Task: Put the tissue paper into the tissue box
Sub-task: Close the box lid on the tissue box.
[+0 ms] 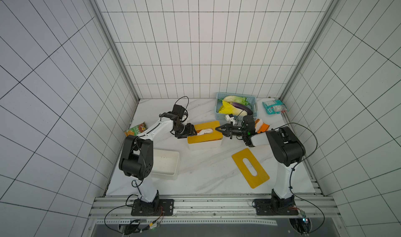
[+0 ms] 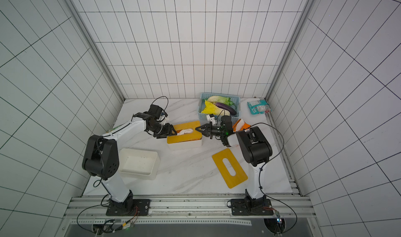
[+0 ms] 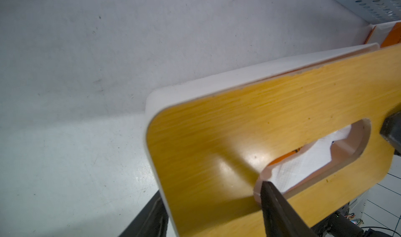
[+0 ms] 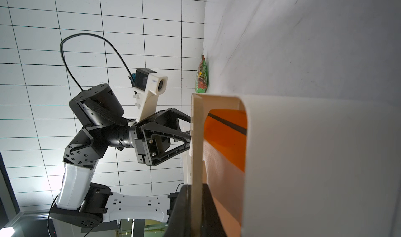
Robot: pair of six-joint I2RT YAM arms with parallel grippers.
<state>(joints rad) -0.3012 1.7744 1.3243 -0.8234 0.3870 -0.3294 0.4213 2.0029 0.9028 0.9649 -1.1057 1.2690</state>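
The tissue [image 1: 205,131] sits inside the box [image 1: 204,146], a white bit showing through the slot of its lid [image 1: 209,136]. The right pincer [image 1: 217,128] is clamped on the lid's end — the left pincer [image 1: 193,132] stands apart, one finger [image 3: 280,212] in the slot's other end.

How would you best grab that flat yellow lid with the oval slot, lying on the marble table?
Likely from straight above: one jaw into the oval slot, the other outside a long edge. The flat yellow lid lies flush on the marble table, leaving no gap.
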